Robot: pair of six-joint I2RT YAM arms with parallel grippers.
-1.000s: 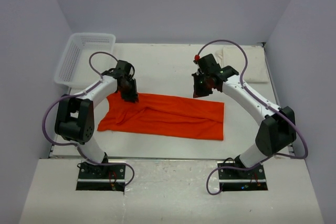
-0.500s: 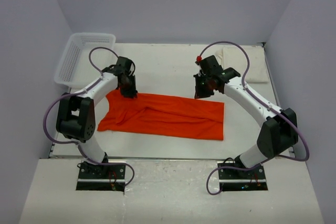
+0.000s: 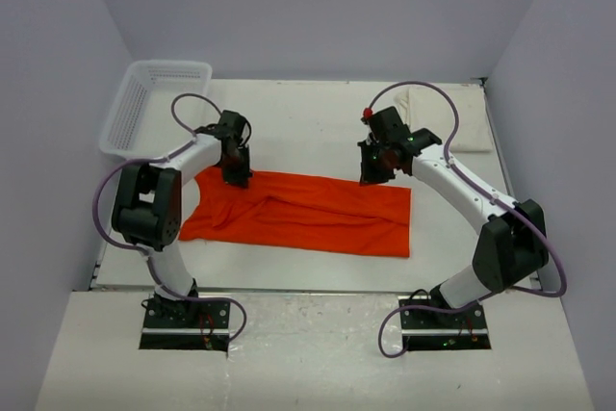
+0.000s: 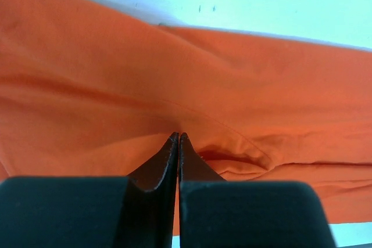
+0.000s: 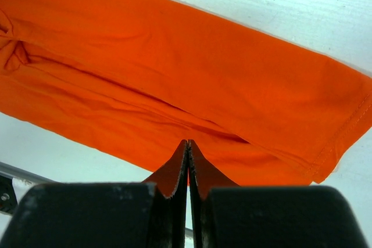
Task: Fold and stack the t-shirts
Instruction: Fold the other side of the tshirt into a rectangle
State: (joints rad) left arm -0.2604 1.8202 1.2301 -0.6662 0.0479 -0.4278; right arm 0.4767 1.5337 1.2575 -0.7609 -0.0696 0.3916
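The orange-red t-shirt (image 3: pixel 308 214) lies folded into a long band across the middle of the table, sleeve end to the left. My left gripper (image 3: pixel 236 173) is shut over the shirt's far left edge; in the left wrist view its tips (image 4: pixel 178 135) meet just above a wrinkle in the cloth (image 4: pixel 232 74), with nothing visibly pinched. My right gripper (image 3: pixel 371 171) is shut above the far edge near the right end; in the right wrist view its tips (image 5: pixel 188 142) hang over the cloth (image 5: pixel 203 68). The cream-white t-shirt (image 3: pixel 452 115) lies folded at the back right.
A white plastic lattice basket (image 3: pixel 154 103) stands at the back left corner, tilted over the table's edge. Grey walls close in the left, back and right sides. The table's near edge (image 3: pixel 318 291) runs just in front of the orange shirt.
The left gripper shifted slightly along the shirt's far left edge as its arm swung in. The right gripper drifted a little to the right. The shirt has not moved.
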